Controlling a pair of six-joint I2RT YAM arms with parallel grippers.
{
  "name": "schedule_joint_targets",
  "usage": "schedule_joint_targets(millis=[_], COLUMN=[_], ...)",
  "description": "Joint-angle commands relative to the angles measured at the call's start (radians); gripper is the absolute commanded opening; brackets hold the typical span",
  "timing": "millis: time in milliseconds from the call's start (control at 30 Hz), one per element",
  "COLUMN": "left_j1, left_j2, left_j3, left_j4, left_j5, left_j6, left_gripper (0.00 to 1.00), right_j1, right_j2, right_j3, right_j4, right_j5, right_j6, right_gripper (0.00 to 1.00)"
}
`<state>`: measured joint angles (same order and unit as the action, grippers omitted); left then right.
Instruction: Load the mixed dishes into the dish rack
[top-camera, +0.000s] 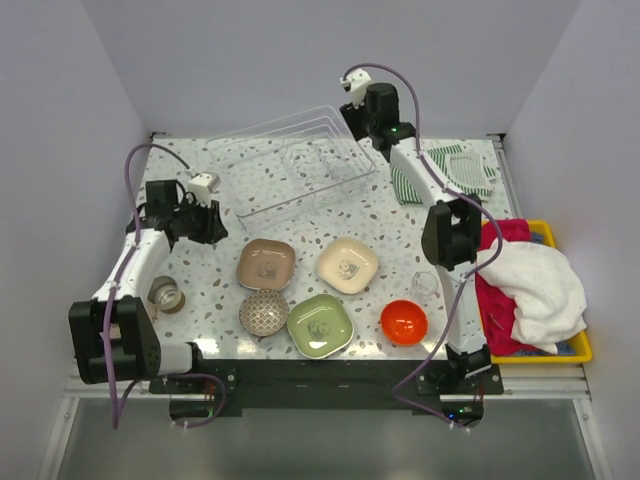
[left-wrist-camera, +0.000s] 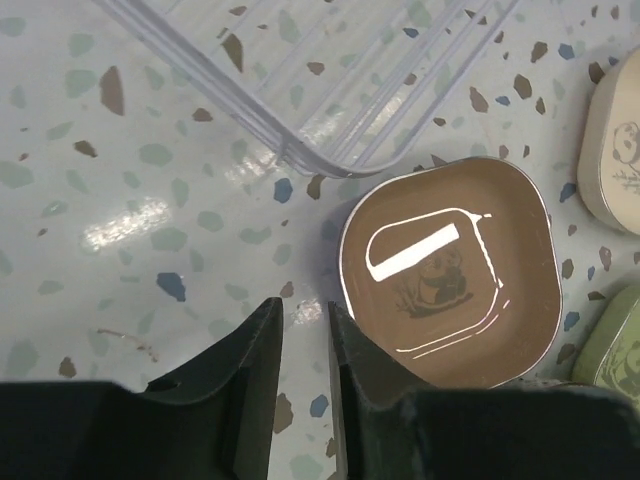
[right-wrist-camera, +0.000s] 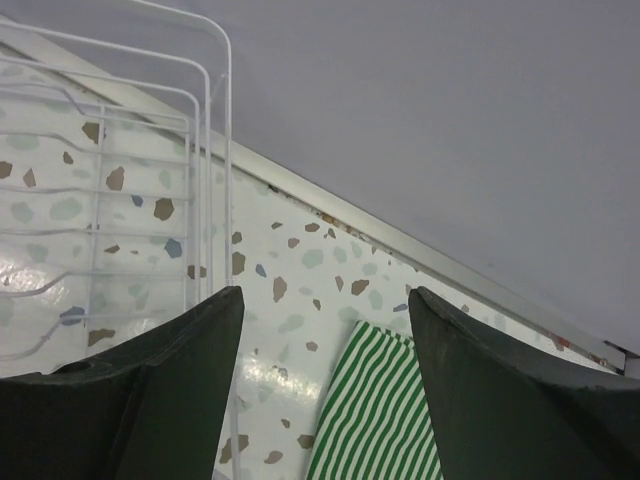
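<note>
I see plain pale lilac walls (top-camera: 100, 80) closing in a white speckled surface (top-camera: 215, 280) on three sides. Overhead light glares off it; what looks like grey floor (top-camera: 300, 445) lies below.

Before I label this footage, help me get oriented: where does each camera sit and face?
Top external: above and behind the bases, looking down on the speckled table; left arm and right arm show.
Left wrist: looks down at the brown rounded-square plate; left hand shows, slightly open.
Right wrist: faces the far wall over the striped green cloth; right hand wide open.
Shared: the see-through wire dish rack appears in all three.
</note>
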<state>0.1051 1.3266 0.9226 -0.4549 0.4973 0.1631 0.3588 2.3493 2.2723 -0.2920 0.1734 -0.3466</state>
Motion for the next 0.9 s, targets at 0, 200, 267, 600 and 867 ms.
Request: schedule_joint_targets(millis=[0, 200, 267, 600, 867], left_j1=[-0.057, -0.074, -0.077, -0.097, -0.162], left_j2=[0.057, 0.152, 0.163, 0.212, 0.258], left_j3=[-0.011, -0.001, -0.019, -0.065, -0.013], left_j4=[0.048, 0.025, 0.033, 0.091, 0.021], left_j5=[0.158, 0.176, 0.14, 0.009, -0.141], left_j6=[0.056, 0.023, 0.004, -0.046, -0.021], left_gripper=[0.28, 0.48, 0.48, 0.46, 0.28], right_j1=[0.017, 0.006, 0.008, 0.005, 0.002], right_j2=[-0.074, -0.128, -0.125, -0.108, -0.111], right_j3=[-0.063, -0.161, -0.163, -0.152, -0.154], right_j4=[-0.038, -0.032, -0.047, -0.052, -0.053], right_j5=[-0.017, -0.048, -0.051, -0.048, -0.045], right_j6=[-0.029, 0.001, 0.003, -0.003, -0.028], right_gripper=[0.71, 0.71, 0.71, 0.72, 0.72])
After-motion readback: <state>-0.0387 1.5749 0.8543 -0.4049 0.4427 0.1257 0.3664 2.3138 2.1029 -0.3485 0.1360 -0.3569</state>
